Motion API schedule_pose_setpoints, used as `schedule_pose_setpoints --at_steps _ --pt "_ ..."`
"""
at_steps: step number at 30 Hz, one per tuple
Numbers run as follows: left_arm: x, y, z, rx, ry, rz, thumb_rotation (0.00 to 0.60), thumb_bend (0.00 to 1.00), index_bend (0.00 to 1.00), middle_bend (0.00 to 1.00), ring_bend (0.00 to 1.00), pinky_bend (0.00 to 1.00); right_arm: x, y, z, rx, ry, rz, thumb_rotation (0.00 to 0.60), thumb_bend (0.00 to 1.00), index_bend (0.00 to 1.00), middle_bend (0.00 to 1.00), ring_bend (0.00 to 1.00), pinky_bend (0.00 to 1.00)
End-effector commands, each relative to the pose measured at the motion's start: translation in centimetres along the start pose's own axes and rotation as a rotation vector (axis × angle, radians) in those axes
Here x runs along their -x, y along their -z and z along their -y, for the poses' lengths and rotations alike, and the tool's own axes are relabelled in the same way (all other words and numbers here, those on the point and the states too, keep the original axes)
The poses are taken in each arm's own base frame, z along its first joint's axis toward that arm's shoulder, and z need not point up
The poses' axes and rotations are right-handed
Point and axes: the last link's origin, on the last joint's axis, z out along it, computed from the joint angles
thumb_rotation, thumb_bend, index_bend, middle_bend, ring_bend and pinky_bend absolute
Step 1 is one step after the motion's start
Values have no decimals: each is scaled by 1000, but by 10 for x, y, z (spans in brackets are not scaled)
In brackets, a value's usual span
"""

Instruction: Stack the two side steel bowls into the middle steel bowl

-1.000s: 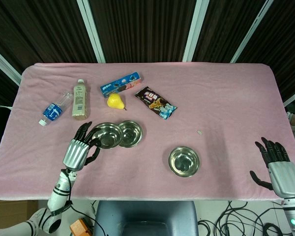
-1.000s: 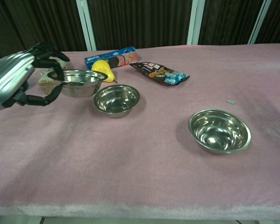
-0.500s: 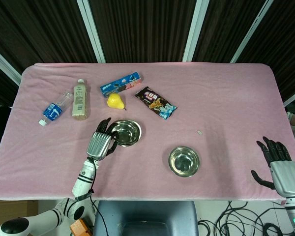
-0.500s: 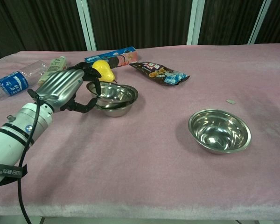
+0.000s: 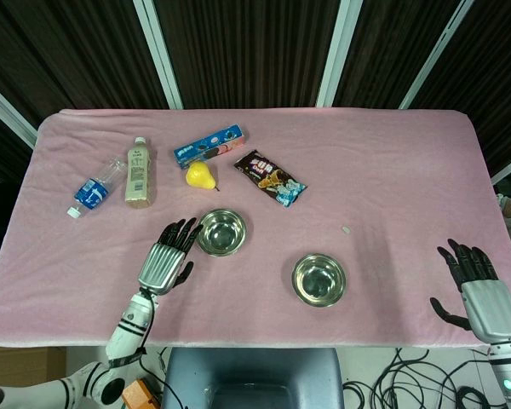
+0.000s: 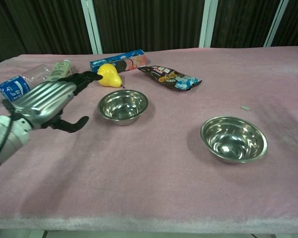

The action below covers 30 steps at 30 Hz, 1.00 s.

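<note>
left hand (image 5: 167, 258) fingers spread, empty | beside stacked bowls (image 5: 221, 232) | right hand (image 5: 477, 290) spread, empty

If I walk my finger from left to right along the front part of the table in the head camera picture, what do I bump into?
Left hand → stacked steel bowls → lone steel bowl → right hand, which hovers over the table near its right edge.
</note>
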Motion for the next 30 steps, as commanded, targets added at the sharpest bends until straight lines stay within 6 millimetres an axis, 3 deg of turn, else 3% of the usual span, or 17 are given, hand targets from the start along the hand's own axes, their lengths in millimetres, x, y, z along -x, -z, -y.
schedule_pose_setpoints --at_steps 1,7,9,13,18,24,30 --pt "-27 64 43 -83 -76 48 600 429 0 0 0 130 8 -7 11 -59 11 21 600 420 0 0 0 0" --pt "-38 141 101 -244 -109 66 600 430 0 0 0 121 37 -45 49 -254 108 90 600 420 13 0 0 0" --pt "-37 154 109 -267 -92 69 600 430 0 0 0 118 47 -54 59 -294 130 119 600 420 46 0 0 0" --pt "-35 162 115 -282 -79 68 600 428 0 0 0 117 56 -60 68 -331 154 154 600 420 155 0 0 0" --pt "-20 175 124 -296 -54 79 600 429 0 0 0 118 94 -80 101 -443 200 236 600 420 304 0 0 0" --pt "-6 178 127 -306 -29 115 600 429 0 0 0 117 111 -88 116 -493 197 251 600 420 423 0 0 0" --pt "-5 179 129 -316 -20 105 600 428 0 0 0 117 117 -95 127 -521 169 205 600 421 564 4 0 0"
